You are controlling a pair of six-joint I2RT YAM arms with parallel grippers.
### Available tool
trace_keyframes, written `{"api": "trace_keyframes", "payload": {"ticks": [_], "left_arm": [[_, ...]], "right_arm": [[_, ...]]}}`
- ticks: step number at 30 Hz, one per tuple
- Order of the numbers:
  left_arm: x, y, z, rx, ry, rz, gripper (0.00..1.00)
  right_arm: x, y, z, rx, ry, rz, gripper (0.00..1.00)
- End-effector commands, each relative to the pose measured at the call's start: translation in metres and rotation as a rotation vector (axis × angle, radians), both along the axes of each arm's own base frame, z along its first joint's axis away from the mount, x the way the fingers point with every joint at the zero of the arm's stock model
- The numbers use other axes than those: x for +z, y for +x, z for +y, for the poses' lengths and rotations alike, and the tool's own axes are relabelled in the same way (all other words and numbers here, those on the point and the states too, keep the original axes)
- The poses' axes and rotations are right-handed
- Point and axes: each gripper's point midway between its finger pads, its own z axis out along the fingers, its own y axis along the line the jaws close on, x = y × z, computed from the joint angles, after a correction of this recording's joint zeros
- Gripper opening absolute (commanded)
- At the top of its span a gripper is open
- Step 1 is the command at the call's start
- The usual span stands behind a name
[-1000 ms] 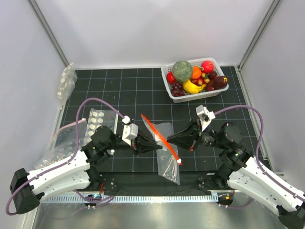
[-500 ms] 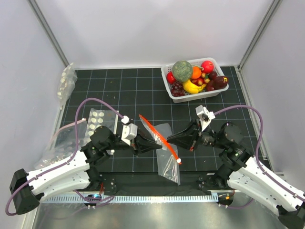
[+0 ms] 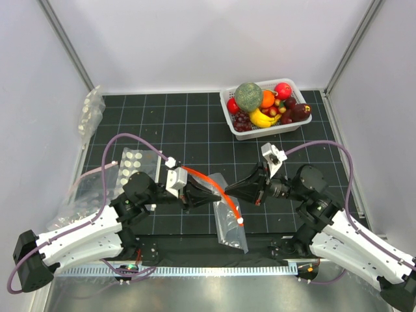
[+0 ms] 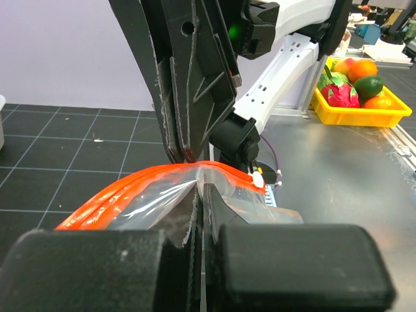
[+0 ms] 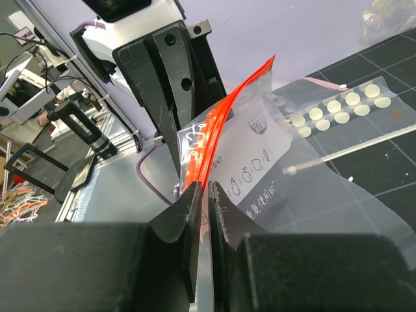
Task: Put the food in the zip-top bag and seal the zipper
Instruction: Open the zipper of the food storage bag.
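left fingers point(image 4: 200, 203) are pressed together on the clear film of the zip-top bag point(image 3: 231, 224), just under the zipper point(image 3: 209, 177); right fingers point(image 5: 209, 195) come in from the other side and pinch the same bag right at the red-orange strip, nearly closed with the plastic between them

from the right wrist view you can see print on the bag: a round logo, a row of little icons and a line of Chinese characters I can't properly read, plus the letters "ENT" cut off at the edge; there's a small white tab point(image 4: 258, 181) at one end of the zipper

bag sits near the middle of the tabletop point(image 3: 188, 123) between the two arms, mouth end lifted, the rest trailing down toward the near edge

food is in the white basket point(image 3: 265, 132) at the far right: red ball point(image 3: 283, 90), orange ball point(image 3: 267, 98), alongside a green melon point(image 3: 249, 96), banana point(image 3: 261, 119) and dark grapes point(image 3: 242, 120); well apart from the bag

over on the left lie clear bags of white round discs point(image 3: 136, 162)
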Motion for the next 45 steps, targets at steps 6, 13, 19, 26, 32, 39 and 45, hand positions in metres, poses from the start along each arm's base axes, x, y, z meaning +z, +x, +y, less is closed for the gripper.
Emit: {"api": "trace_keyframes", "payload": {"ticks": [6, 13, 19, 26, 32, 39, 45], "left_arm": [[0.015, 0.008, 0.002, 0.051, -0.037, -0.042, 0.00], [0.009, 0.018, -0.001, 0.091, -0.003, -0.026, 0.00], [0.002, 0.028, -0.006, 0.129, 0.040, 0.002, 0.00], [-0.003, 0.035, -0.008, 0.156, 0.066, 0.020, 0.00], [-0.002, 0.033, -0.008, 0.148, 0.066, 0.021, 0.00], [-0.008, 0.038, -0.007, 0.176, 0.085, 0.010, 0.00], [-0.009, 0.035, -0.007, 0.152, 0.087, -0.023, 0.00]], "right_arm": [[0.016, -0.007, 0.004, 0.037, 0.011, -0.042, 0.16], [0.018, -0.016, 0.006, 0.077, 0.020, -0.055, 0.16], [0.019, -0.020, 0.006, 0.100, 0.026, -0.062, 0.16], [0.016, -0.018, 0.009, 0.096, 0.011, -0.050, 0.16], [0.011, -0.012, 0.012, 0.070, -0.010, -0.041, 0.18], [0.022, -0.001, -0.006, -0.072, 0.035, -0.085, 0.41], [0.025, 0.018, -0.032, -0.274, 0.058, -0.095, 0.47]]}}
